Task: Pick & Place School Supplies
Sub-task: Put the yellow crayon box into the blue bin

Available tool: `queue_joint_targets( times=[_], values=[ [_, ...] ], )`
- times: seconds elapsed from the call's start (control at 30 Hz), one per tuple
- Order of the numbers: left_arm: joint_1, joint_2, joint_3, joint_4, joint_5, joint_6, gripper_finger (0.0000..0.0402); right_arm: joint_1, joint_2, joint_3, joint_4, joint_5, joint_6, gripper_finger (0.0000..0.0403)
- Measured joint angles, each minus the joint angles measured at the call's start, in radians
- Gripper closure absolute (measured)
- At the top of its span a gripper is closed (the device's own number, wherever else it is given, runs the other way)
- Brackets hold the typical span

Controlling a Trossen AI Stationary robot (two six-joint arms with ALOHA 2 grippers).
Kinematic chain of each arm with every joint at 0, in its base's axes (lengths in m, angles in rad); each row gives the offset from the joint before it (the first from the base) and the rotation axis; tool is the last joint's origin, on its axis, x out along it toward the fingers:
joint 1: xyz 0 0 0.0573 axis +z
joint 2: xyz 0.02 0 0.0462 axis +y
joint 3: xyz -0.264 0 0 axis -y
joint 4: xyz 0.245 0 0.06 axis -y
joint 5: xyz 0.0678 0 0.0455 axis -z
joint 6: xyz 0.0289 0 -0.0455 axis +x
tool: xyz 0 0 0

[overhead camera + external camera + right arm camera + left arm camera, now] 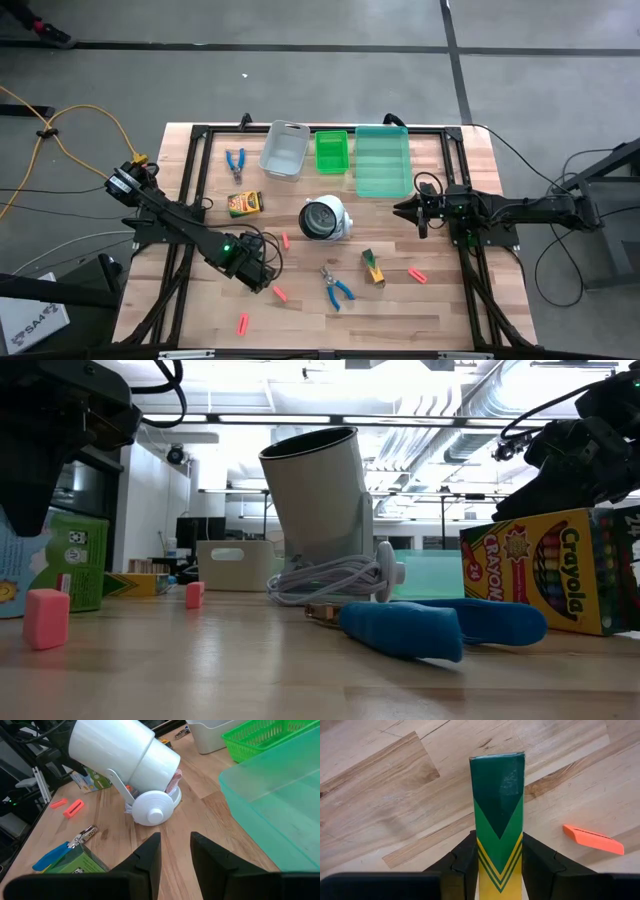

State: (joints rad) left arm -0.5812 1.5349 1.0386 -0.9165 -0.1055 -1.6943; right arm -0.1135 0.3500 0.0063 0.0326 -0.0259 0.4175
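Dark green top, brighter green chevron and yellow base with thin green stripes on the crayon box [498,815] between black fingers [465,862]. Orange-red on the stub [593,839] beside it. Pale, streaky wood grain across the table [440,300]. Blue handles on the pliers [340,290], same blue on the second pair of pliers [236,160]. Glossy white on the round object [326,218], dark face. Grey bin [285,150], bright green bin [332,152], translucent teal bin [383,162].
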Motion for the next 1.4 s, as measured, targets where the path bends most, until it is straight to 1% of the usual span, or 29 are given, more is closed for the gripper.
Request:
queue_joint_targets(
  times=[0.2,1.0,1.1,1.27,1.4],
  values=[
    [0.0,0.001,0.0,0.0,0.0,-0.001,0.0273,0.0,0.0,0.0,0.0,0.0,0.0,0.031],
    [-0.004,0.058,0.0,0.028,0.003,-0.003,0.027,0.0,0.0,0.0,0.0,0.0,0.0,0.031],
    [-0.004,0.058,0.0,0.029,0.002,-0.003,0.0275,0.0,0.0,0.0,0.0,0.0,0.0,0.031],
    [-0.004,0.051,0.0,0.026,-0.001,-0.003,0.0295,0.0,0.0,0.0,0.0,0.0,0.0,0.031],
    [-0.004,0.04,-0.002,0.02,-0.01,0.004,0.0295,0.0,0.0,0.0,0.0,0.0,0.0,0.031]
  ],
)
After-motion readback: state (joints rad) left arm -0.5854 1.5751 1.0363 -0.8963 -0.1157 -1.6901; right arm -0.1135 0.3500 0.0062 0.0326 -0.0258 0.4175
